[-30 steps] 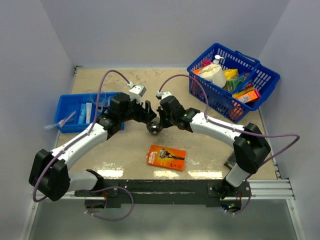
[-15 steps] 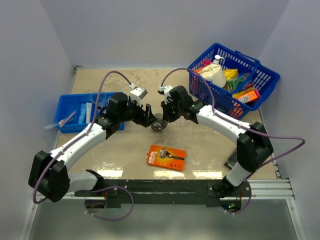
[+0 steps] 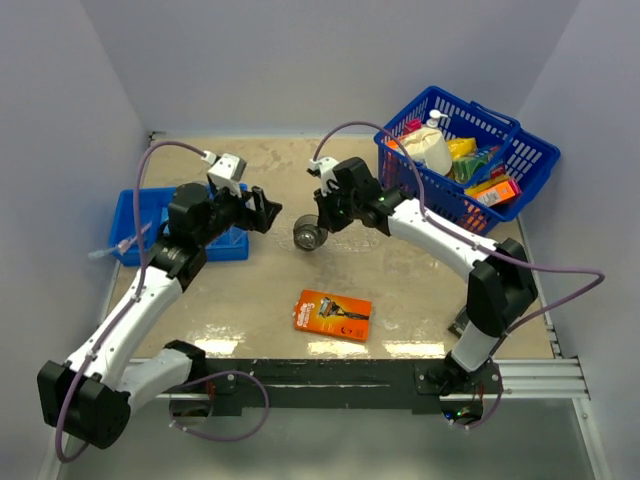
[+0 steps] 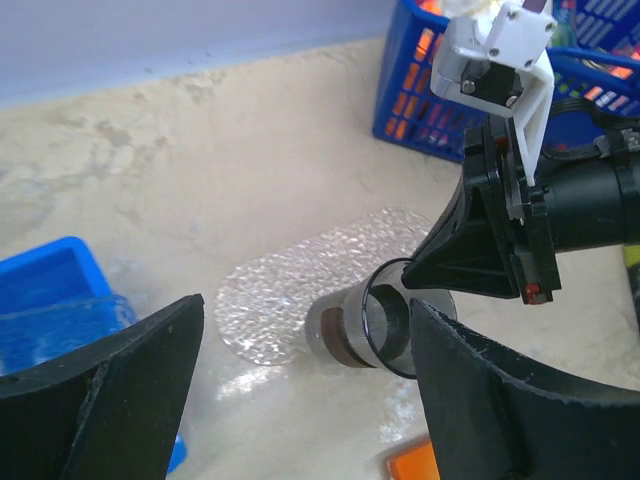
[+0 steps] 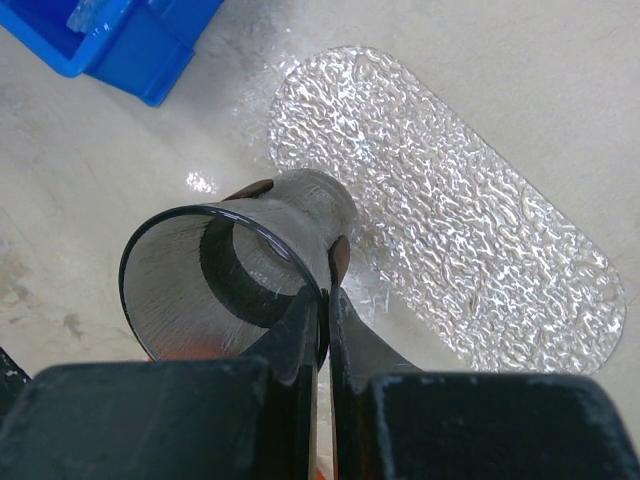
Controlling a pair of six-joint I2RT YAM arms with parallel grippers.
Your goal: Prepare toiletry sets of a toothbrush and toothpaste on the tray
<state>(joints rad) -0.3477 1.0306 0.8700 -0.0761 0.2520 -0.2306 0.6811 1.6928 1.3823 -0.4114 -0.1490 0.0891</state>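
My right gripper (image 3: 322,215) is shut on the rim of a brownish translucent cup (image 3: 307,235), one finger inside and one outside. It holds the cup tilted, with its mouth up. In the right wrist view the cup (image 5: 230,280) hangs over the near end of the clear textured tray (image 5: 450,250). My left gripper (image 3: 262,213) is open and empty, left of the cup. Its view shows the cup (image 4: 365,325), the tray (image 4: 290,285) and the right gripper (image 4: 490,250). A wrapped toothbrush (image 3: 115,245) sticks out of the blue bin (image 3: 140,215). No toothpaste tube shows clearly.
An orange razor pack (image 3: 333,313) lies on the table in front of the cup. A blue wire basket (image 3: 470,160) full of goods stands at the back right. The left arm covers much of the blue bin.
My left gripper has drawn back to the left, away from the cup, toward the blue bin. The right gripper keeps the cup and has shifted it slightly back and left.
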